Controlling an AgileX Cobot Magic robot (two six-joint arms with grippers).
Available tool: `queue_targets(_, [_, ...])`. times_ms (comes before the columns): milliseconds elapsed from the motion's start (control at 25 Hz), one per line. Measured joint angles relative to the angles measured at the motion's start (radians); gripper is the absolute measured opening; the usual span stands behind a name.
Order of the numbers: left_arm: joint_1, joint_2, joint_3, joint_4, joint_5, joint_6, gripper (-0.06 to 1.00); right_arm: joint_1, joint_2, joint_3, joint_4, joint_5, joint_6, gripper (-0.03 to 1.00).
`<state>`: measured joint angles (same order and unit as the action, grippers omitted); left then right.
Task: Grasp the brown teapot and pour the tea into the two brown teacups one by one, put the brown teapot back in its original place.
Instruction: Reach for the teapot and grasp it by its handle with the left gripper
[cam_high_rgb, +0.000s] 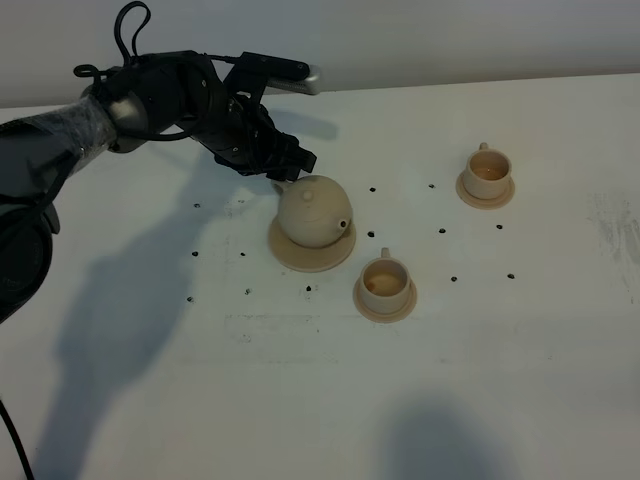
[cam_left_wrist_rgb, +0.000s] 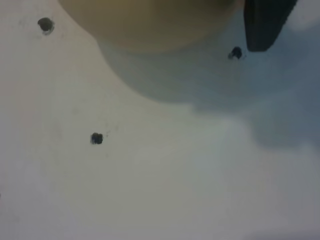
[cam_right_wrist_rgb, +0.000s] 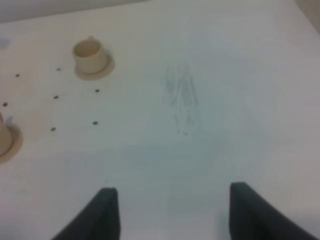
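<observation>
Hovering at the back of the brown teapot, the left gripper covers the spot where the loop handle should be. Only one dark finger shows in the wrist view, so I cannot tell how wide the gripper stands or whether it grips anything. The pot sits upright on the round tray, right at the fingertips. Being glazed ceramic, it is probably rigid, slick, breakable and weighty with tea, so the handle is the safest hold. Its handle-to-spout axis runs away from the gripper. The spout points toward the closer teacup, and the other teacup stands farther out, off that line.
</observation>
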<state>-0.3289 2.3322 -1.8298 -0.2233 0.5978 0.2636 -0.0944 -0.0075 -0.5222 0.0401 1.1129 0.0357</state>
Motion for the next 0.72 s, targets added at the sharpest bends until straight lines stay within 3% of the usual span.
queue_targets(720, [0.008,-0.011,0.0,0.025,0.047,-0.026,0.5,0.0,0.0,0.0,0.0,0.0,0.0,0.47])
